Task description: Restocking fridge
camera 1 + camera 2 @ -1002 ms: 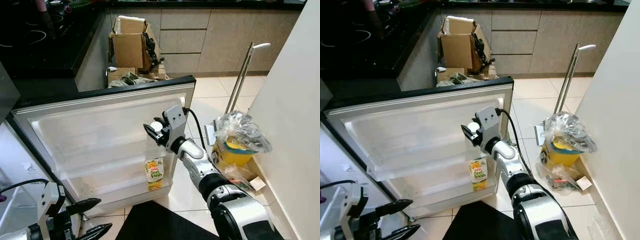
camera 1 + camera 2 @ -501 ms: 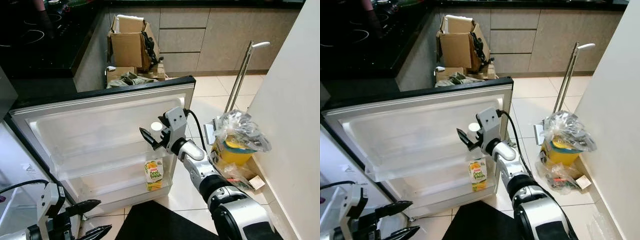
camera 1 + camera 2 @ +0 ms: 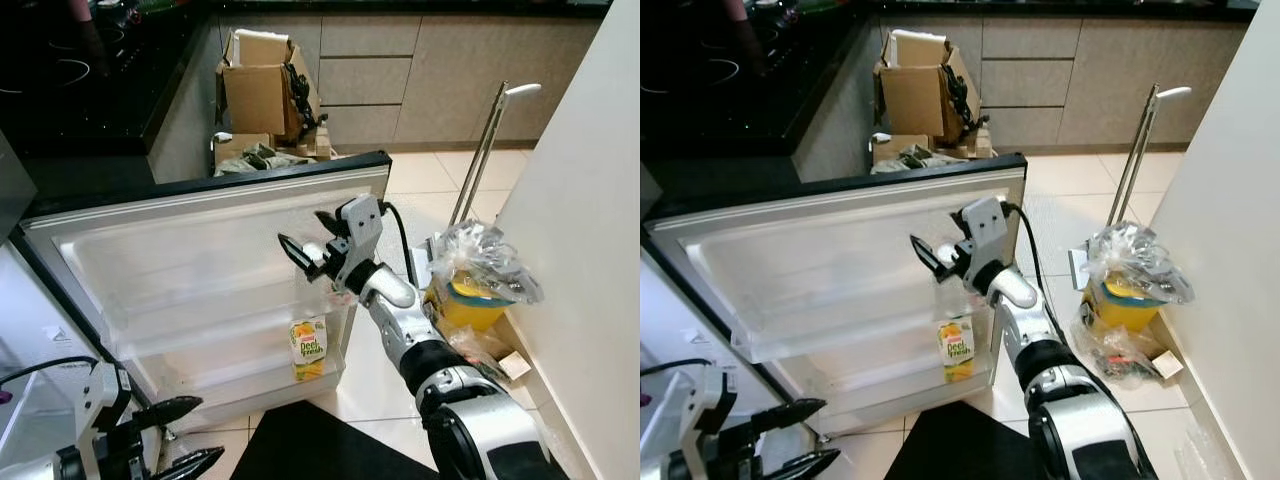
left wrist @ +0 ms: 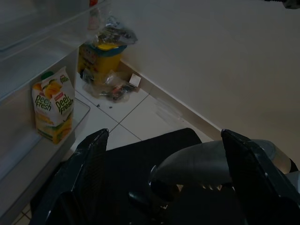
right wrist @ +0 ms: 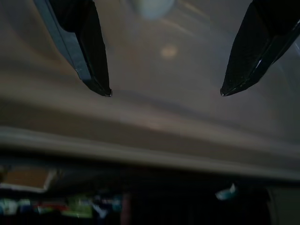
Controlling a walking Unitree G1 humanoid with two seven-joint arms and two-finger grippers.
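Right gripper [image 3: 312,238]: fingers apart at door [image 3: 200,250], bottle [image 3: 948,290] released upright on shelf.
Carton [image 3: 309,349]: upright on the shelf below.
Left gripper [image 3: 185,435]: fingers apart, idle.

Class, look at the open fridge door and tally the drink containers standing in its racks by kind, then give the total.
Juice cartons: 1, the orange juice carton in the lower door rack.
Bottles: 1, the clear bottle with a white cap in the rack above, just beyond the open right gripper.
Total: 2
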